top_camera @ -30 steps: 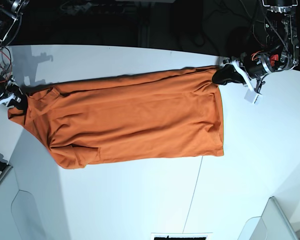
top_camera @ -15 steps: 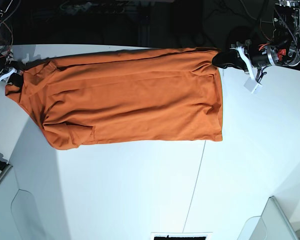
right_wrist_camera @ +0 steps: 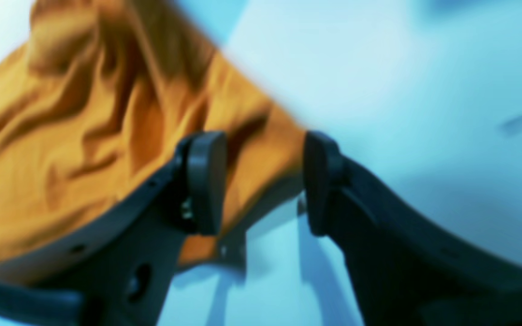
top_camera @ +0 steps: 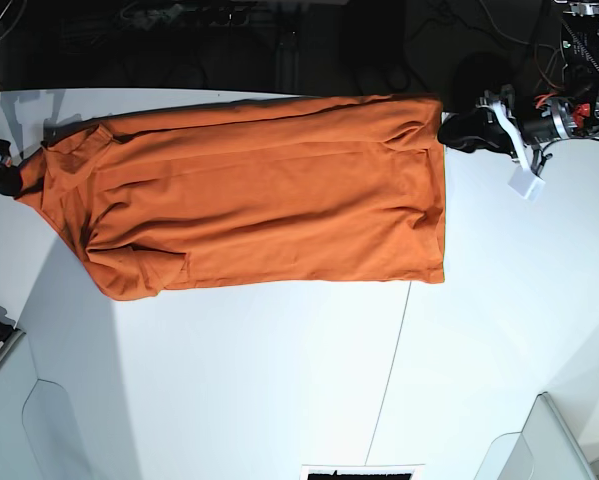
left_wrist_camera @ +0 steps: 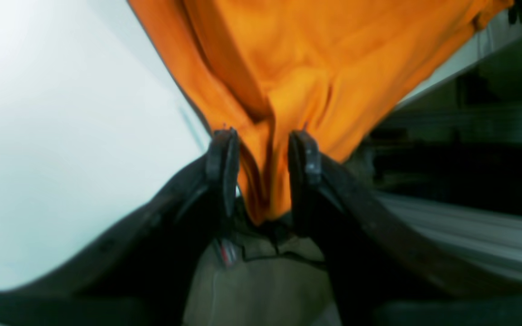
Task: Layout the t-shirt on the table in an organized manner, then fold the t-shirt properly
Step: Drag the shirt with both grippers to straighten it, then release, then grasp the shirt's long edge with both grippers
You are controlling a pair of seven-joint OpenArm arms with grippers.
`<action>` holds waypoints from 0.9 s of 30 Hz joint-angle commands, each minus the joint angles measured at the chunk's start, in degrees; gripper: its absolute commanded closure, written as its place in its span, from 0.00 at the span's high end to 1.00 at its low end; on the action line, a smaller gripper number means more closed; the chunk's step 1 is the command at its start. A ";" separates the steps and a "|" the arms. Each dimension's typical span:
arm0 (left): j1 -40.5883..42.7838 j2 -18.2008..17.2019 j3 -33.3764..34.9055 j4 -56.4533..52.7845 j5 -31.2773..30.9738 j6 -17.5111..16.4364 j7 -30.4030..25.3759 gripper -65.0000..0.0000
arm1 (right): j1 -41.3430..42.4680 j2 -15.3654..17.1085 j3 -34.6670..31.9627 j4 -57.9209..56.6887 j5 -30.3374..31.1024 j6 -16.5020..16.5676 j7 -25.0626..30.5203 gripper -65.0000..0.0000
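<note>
The orange t-shirt (top_camera: pixel 259 190) lies spread lengthwise along the far part of the white table (top_camera: pixel 279 380), collar end at the view's left, hem at the right. My left gripper (top_camera: pixel 457 128) is at the hem's far corner. In the left wrist view this gripper (left_wrist_camera: pixel 263 136) is open, with a bunch of the t-shirt (left_wrist_camera: pixel 311 54) loose between the fingers. My right gripper (top_camera: pixel 4 178) is at the shoulder end on the view's left. In the right wrist view it (right_wrist_camera: pixel 261 140) stands partly open over the edge of the t-shirt (right_wrist_camera: pixel 61 149).
A thin dark seam (top_camera: pixel 389 370) runs across the table toward the front. Grey panels sit at the front right (top_camera: pixel 559 440) and front left (top_camera: pixel 39 430) corners. Beyond the table's far edge it is dark, with cables. A white tag (top_camera: pixel 527 185) hangs from the left arm.
Both grippers have gone from shut on the shirt to open. The shirt was carried toward the far edge and now lies flatter. The left gripper has backed slightly off the hem corner.
</note>
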 commanded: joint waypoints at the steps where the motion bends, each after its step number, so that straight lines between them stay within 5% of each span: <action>1: -0.46 -1.25 -2.05 2.10 -1.92 -0.34 -1.11 0.33 | 0.63 1.68 0.55 1.38 1.16 0.13 1.88 0.43; 9: -5.29 -2.32 -5.95 5.97 0.66 -0.34 -4.79 0.32 | 9.64 2.23 -1.16 1.07 1.14 0.15 3.85 0.39; 13: -10.64 -2.29 -0.39 5.84 6.95 -0.34 -9.60 0.32 | 16.11 2.10 -6.51 -0.83 0.59 0.00 5.49 0.00; 19: -19.12 -0.04 11.74 0.66 17.73 -0.34 -15.30 0.32 | 23.41 -1.03 -19.23 -5.07 -7.48 0.07 8.04 0.00; 27: -29.00 4.39 17.49 -17.92 21.49 -0.34 -16.39 0.32 | 27.28 -4.98 -34.21 -18.82 -17.94 0.02 17.62 0.00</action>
